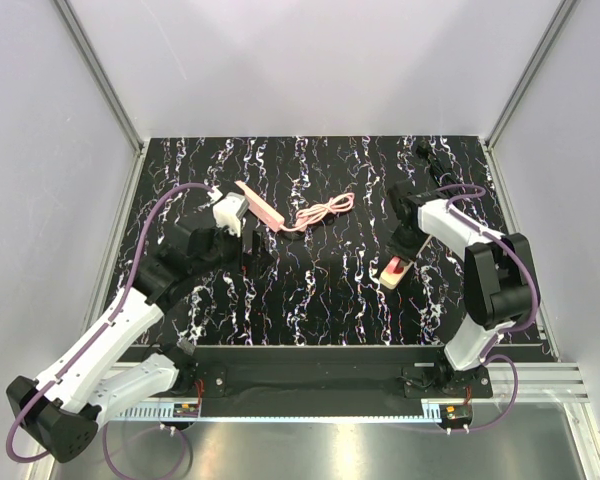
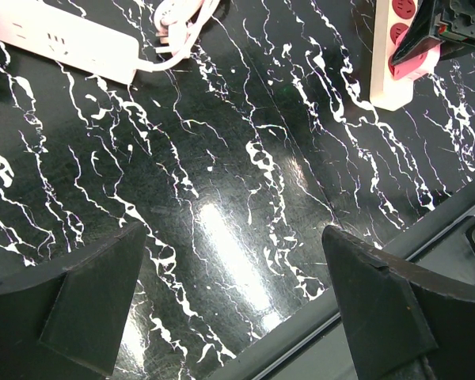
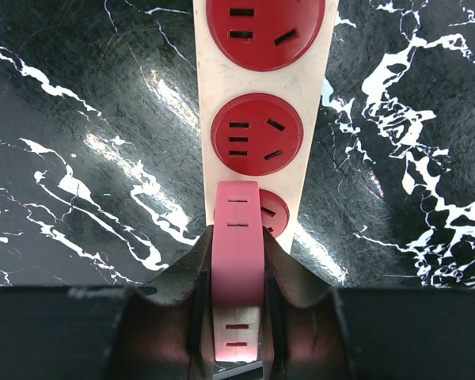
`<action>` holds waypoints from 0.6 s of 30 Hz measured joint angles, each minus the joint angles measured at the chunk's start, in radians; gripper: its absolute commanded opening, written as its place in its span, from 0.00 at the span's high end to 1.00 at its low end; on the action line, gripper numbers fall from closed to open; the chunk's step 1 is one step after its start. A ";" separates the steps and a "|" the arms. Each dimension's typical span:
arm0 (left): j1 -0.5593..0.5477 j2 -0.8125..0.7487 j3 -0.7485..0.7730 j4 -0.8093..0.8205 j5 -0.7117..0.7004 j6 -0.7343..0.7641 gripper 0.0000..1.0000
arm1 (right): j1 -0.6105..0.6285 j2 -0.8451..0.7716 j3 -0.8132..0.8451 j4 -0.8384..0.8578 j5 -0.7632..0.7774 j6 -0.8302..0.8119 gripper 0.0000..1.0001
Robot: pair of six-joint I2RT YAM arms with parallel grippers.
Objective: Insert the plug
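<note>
**While Spread Wide on the Left, Clamped Tight on the Right**

While scanning in from the left, caught the left gripper [image 1: 248,243] poised above the black marbled table [image 1: 320,300], with both fingers [image 2: 95,305] set wide apart and only bare tabletop between them. Gripped nothing there, touched nothing there. Spotted, just beyond those fingers, a pale power strip [image 1: 260,207] lying flat at a slant. Picked out a pale cable [image 1: 325,211] trailing from its end, looped in a loose bundle toward the middle of the table.

Next, past open marble and well apart from all that, found the action: a white strip with red sockets [image 3: 257,83], lying flat under the right arm. Found the right gripper [image 3: 237,265] directly above one end of it, pressed in hard on the pink plug [image 3: 237,210], pinching that plug by its two flat sides. Saw the plug lined up along the strip, with its front end over the third red socket [image 3: 277,215] and hiding about half of it. Had the middle socket fully on show, the far one cut off by the edge of the view. Could not tell, from any view, whether the plug had met the socket face or hung just off it.
</note>
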 measured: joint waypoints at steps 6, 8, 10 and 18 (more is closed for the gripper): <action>0.000 -0.008 0.000 0.000 -0.006 0.002 0.01 | 0.003 0.019 0.030 -0.041 -0.023 0.001 0.37; 0.000 -0.008 0.000 0.000 -0.009 0.002 0.01 | 0.004 0.027 0.039 -0.069 -0.031 -0.005 0.26; 0.000 -0.008 0.000 0.000 -0.011 0.002 0.01 | 0.001 0.026 0.082 -0.118 -0.031 -0.011 0.13; 0.000 -0.010 0.000 0.000 -0.018 0.013 0.01 | -0.039 -0.087 0.290 -0.223 -0.031 -0.106 0.00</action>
